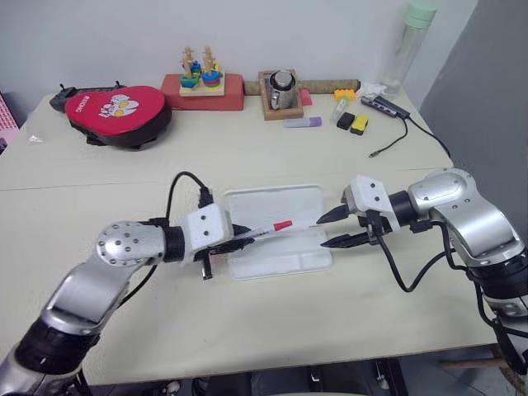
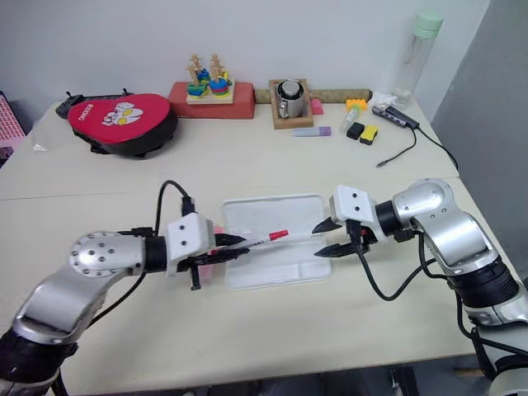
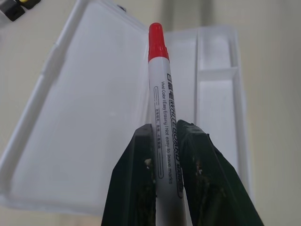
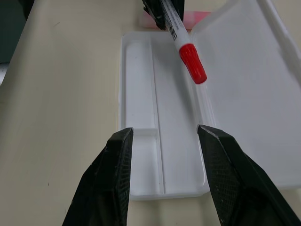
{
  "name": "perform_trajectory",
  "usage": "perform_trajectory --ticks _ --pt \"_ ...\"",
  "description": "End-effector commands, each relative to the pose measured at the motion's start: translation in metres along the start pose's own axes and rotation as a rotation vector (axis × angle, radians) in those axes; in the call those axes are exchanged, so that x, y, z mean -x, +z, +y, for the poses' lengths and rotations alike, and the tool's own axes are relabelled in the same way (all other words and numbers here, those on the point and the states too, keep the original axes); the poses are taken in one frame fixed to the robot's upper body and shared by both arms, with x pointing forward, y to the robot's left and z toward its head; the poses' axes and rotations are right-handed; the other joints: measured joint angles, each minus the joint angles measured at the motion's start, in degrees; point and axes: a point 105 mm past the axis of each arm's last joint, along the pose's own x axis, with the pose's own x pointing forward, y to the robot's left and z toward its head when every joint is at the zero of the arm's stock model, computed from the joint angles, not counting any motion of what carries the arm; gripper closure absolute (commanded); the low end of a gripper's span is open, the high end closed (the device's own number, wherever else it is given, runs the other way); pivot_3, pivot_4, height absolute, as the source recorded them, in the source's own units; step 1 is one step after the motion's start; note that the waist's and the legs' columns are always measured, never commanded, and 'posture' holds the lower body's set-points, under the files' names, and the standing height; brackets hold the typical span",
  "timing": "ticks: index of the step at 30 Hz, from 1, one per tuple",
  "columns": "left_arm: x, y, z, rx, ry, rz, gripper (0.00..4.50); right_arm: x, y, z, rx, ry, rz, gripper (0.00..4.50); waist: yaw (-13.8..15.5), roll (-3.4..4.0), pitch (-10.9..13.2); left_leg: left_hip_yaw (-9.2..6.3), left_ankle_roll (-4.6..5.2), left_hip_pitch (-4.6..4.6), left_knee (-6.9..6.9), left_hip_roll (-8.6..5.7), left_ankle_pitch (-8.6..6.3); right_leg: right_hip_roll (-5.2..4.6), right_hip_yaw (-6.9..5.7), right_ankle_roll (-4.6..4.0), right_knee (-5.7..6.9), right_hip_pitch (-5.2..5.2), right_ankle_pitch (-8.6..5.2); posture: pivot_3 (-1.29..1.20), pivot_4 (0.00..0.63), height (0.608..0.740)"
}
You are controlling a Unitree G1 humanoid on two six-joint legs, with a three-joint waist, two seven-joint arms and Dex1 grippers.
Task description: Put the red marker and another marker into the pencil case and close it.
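The white pencil case (image 1: 272, 205) lies open at the table's middle, lid toward the back and shallow tray (image 4: 141, 155) toward the front. My left gripper (image 1: 243, 238) is at the case's left end, shut on the red marker (image 1: 276, 227). The marker is held by its barrel, its red cap (image 3: 156, 41) pointing right above the case. At the case's right end my right gripper (image 1: 321, 233) is open, its fingers pointing left, nothing between them. A pale-pink highlighter, the other marker (image 4: 197, 18), lies on the table by the case's left end, partly hidden under my left gripper.
Along the back stand a red bag (image 1: 120, 111), a stacking toy on a red box (image 1: 202, 82), a metal cup on a wooden tray (image 1: 282, 89), a purple marker (image 1: 304, 122), yellow and black blocks (image 1: 353, 122), a tall bottle (image 1: 408, 41) and a cabled hub (image 1: 386, 105).
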Motion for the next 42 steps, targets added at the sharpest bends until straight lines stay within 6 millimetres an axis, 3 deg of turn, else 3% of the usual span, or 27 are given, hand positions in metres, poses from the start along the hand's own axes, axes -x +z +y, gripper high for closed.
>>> perform_trajectory --ticks 1,7,9,18,23,27,34,38,40,42 --pt "-0.009 0.001 0.002 -0.089 -0.017 -0.019 4.06 0.007 0.009 0.001 0.039 -0.018 -0.012 2.25 -0.03 0.01 0.00 0.00 0.00 0.01 -0.01 0.00 0.00 0.00 0.00 0.00 0.00 0.00 0.00 0.00 0.150 0.740" --pt "-0.023 0.004 -0.001 -0.098 -0.057 -0.068 4.06 0.008 0.008 0.002 0.041 -0.022 -0.010 2.25 0.00 0.01 0.00 -0.02 0.01 -0.01 -0.02 0.00 0.00 0.00 -0.02 0.00 0.02 -0.01 0.00 0.00 0.150 0.740" --pt "-0.026 0.004 -0.001 -0.100 -0.063 -0.072 3.37 0.008 0.008 0.002 0.040 -0.022 -0.011 2.25 0.01 0.01 0.00 -0.03 0.01 -0.01 0.00 0.00 0.00 0.00 -0.02 0.00 0.02 0.01 0.00 0.00 0.150 0.740" --pt "-0.026 0.014 -0.001 -0.073 -0.039 -0.122 1.71 0.008 0.008 0.003 0.036 -0.027 -0.011 2.25 -0.04 0.01 0.00 -0.05 0.02 0.01 0.02 0.00 0.01 0.00 -0.02 0.01 0.07 0.01 0.00 0.00 0.150 0.740" --pt "-0.004 0.039 0.008 0.032 0.002 -0.224 0.72 0.007 0.008 0.003 0.035 -0.027 -0.015 2.25 -0.02 0.01 0.00 -0.06 0.02 -0.01 0.03 0.00 0.01 0.00 -0.02 0.01 0.07 0.01 0.00 0.00 0.150 0.740" --pt "0.018 0.041 0.015 0.063 0.080 -0.208 0.04 0.008 0.007 0.003 0.037 -0.026 -0.012 2.25 -0.21 0.01 0.00 -0.08 0.03 0.02 0.01 0.01 0.01 0.00 -0.03 0.02 0.08 0.01 0.00 0.00 0.150 0.740" --pt "0.067 0.048 -0.008 0.301 0.148 -0.225 0.04 0.009 0.007 0.005 0.024 -0.034 -0.014 2.25 -0.41 0.00 0.00 -0.09 0.02 0.01 0.00 0.02 0.01 -0.02 -0.05 0.04 0.06 0.01 -0.01 0.00 0.150 0.740" --pt "0.086 0.041 -0.005 0.412 0.278 -0.200 0.04 0.009 0.006 0.006 0.021 -0.037 -0.012 2.25 -0.20 0.01 0.00 -0.11 0.02 0.05 0.02 0.02 0.01 -0.01 -0.05 0.20 0.08 0.04 -0.12 0.00 0.150 0.740" --pt "0.091 0.036 -0.005 0.443 0.315 -0.182 0.04 0.009 0.006 0.005 0.020 -0.037 -0.014 2.25 -0.08 0.00 0.00 -0.11 0.03 0.06 0.09 0.02 0.02 -0.01 -0.05 0.27 0.09 0.08 -0.15 0.00 0.150 0.740" --pt "0.097 0.010 -0.006 0.525 0.429 -0.066 0.04 0.008 0.006 0.005 0.021 -0.035 -0.016 2.25 -0.04 -0.01 -0.01 -0.11 0.04 0.11 0.13 0.01 0.03 -0.01 -0.03 0.29 0.09 0.13 -0.14 0.00 0.150 0.740"
